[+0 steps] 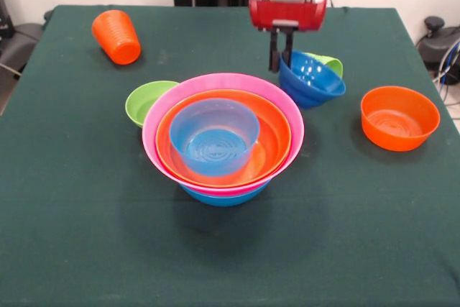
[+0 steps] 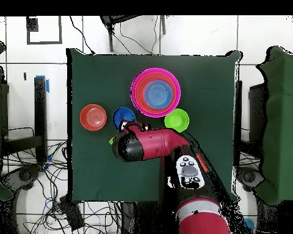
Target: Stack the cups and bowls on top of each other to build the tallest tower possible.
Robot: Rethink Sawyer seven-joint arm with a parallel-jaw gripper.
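While four bowls sit nested as the tower (image 1: 223, 134), the claw (image 1: 281, 54) hangs at the tilted blue bowl (image 1: 313, 80); whether it grips cannot be told. Both cups and the orange bowl (image 1: 399, 117) wait on the counter (image 1: 86, 213).

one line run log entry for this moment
tower: blue, pink, orange, small blue bowls nested | end effector: at rim of tilted blue bowl | orange cup: on its side | orange bowl: loose
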